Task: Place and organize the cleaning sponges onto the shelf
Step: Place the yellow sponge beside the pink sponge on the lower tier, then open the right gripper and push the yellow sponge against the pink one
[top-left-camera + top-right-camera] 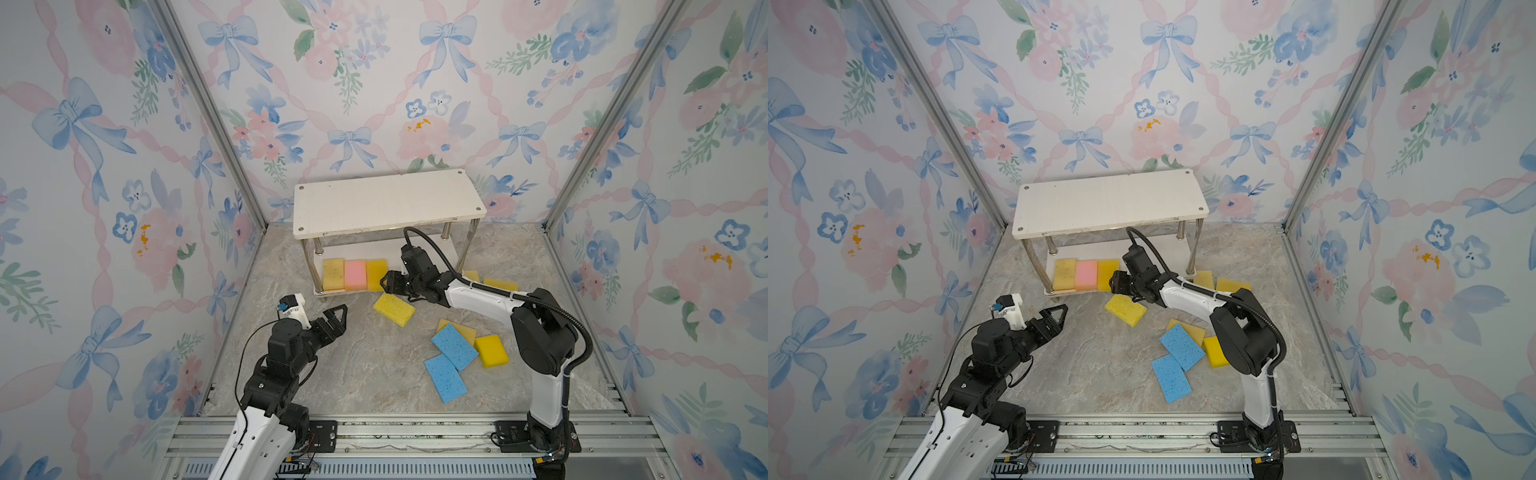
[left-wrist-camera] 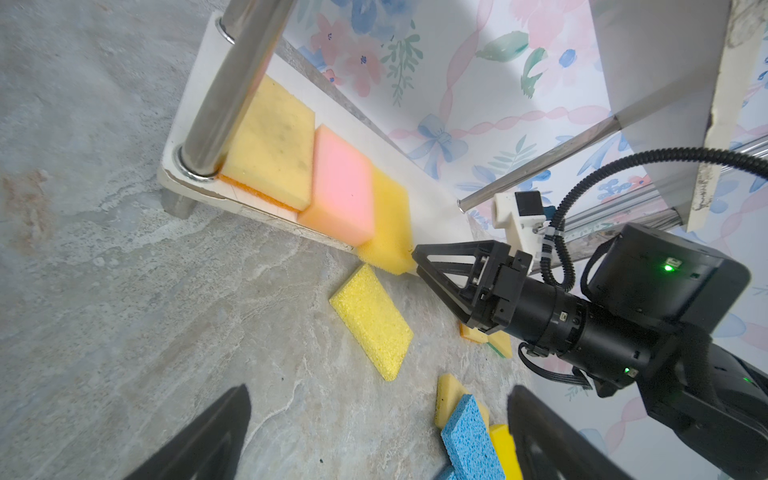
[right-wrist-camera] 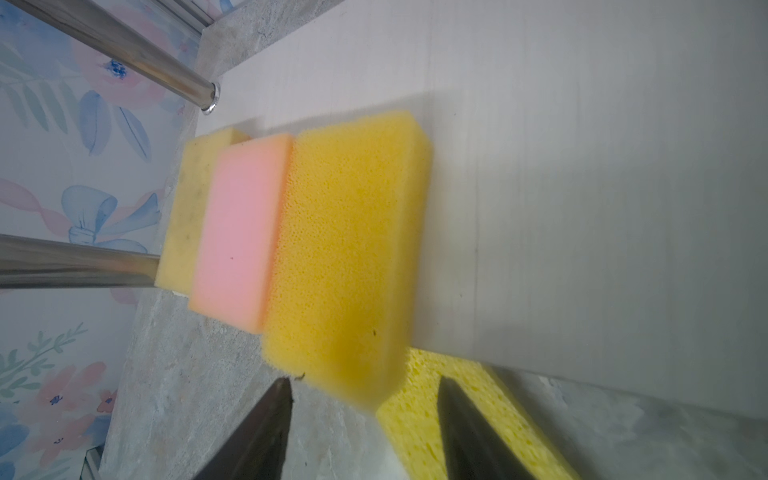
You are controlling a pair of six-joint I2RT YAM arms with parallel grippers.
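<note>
The shelf (image 1: pixel 388 201) (image 1: pixel 1108 203) stands at the back. On its lower board lie a pale yellow sponge (image 1: pixel 333 274), a pink sponge (image 1: pixel 355 275) (image 3: pixel 241 232) and a deep yellow sponge (image 1: pixel 376 274) (image 3: pixel 345 257), side by side. The deep yellow one overhangs the front edge. My right gripper (image 1: pixel 385 282) (image 3: pixel 365 384) is open just off that overhanging end, holding nothing. A bright yellow sponge (image 1: pixel 394 309) (image 2: pixel 372 320) lies on the floor below it. My left gripper (image 1: pixel 338 318) (image 2: pixel 380 392) hangs open and empty over bare floor.
Two blue sponges (image 1: pixel 455 347) (image 1: pixel 445 377) overlap with two yellow ones (image 1: pixel 491 351) (image 1: pixel 461 328) on the floor at right. Two more yellow sponges (image 1: pixel 471 275) (image 1: pixel 500 284) lie behind the right arm by the shelf's right leg. The shelf's top board is bare.
</note>
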